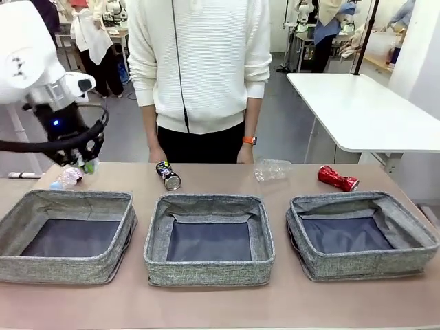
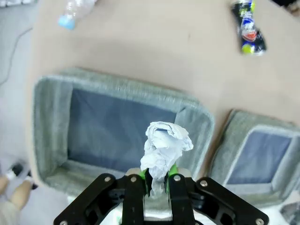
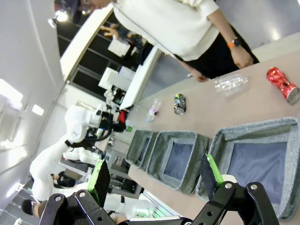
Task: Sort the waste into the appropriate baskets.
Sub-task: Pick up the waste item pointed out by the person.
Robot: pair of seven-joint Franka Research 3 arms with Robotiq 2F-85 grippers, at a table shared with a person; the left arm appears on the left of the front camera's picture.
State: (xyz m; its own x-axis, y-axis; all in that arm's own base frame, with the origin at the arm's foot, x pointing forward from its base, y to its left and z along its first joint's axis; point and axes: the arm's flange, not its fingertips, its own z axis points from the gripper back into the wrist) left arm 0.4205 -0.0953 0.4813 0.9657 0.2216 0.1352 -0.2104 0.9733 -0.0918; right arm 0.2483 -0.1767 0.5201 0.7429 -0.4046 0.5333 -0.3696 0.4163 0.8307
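The baskets are rough grey woven cloth, with a smoother dark lining inside. The counter is smooth, matt and tan. The paper ball is dull, crinkly white paper. The red can is dented shiny metal, and the dark can is glossy too. The cup and the bottle are clear, shiny plastic. The left pincer looks matt black, maybe plastic.

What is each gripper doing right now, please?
Left gripper: shut on the crumpled white paper ball.
Right gripper: open, holding nothing.
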